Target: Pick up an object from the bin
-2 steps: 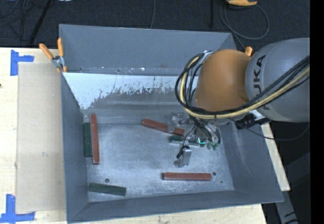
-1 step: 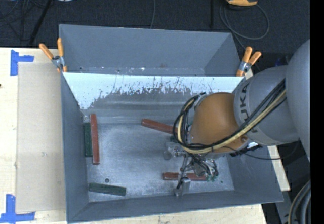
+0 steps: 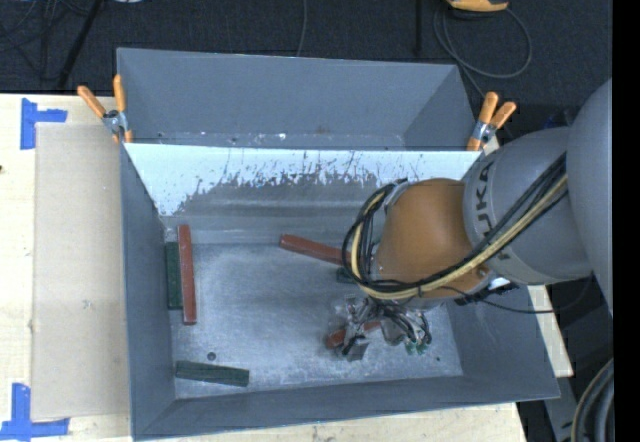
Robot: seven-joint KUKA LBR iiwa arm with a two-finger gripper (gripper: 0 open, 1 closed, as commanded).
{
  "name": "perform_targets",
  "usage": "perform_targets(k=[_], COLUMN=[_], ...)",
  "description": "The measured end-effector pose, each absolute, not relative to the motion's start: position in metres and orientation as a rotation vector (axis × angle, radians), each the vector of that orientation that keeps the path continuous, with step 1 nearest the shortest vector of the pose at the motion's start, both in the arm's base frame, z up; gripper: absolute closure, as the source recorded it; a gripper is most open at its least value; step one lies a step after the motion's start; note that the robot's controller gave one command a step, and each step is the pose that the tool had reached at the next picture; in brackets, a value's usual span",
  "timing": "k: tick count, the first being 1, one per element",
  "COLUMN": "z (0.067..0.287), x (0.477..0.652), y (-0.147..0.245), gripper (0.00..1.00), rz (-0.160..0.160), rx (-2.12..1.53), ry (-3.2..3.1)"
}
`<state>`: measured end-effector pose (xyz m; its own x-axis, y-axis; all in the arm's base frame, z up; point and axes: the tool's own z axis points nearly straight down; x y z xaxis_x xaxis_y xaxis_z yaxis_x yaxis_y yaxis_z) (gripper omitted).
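My gripper point(image 3: 383, 323) is low over the bin floor at the lower right, under the arm's orange cover. A small reddish-brown piece point(image 3: 341, 336) lies on the floor against its left side; whether it is gripped cannot be told. A longer reddish-brown bar point(image 3: 308, 249) lies slantwise in the middle of the bin, just up and left of the gripper, with its right end hidden behind the cover.
Along the left wall a dark green bar point(image 3: 173, 276) and a reddish-brown bar point(image 3: 187, 274) lie side by side. Another dark green bar point(image 3: 211, 373) rests near the front left corner. The arm and its cables cover the bin's right part.
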<state>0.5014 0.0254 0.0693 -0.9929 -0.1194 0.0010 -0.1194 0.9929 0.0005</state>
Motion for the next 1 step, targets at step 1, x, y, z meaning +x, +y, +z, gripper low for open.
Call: perform_targets(k=[1], z=[0.0692], x=[0.5013], y=[0.0253], gripper=[0.00], rz=[-0.001], rx=[0.185], ry=[-3.135])
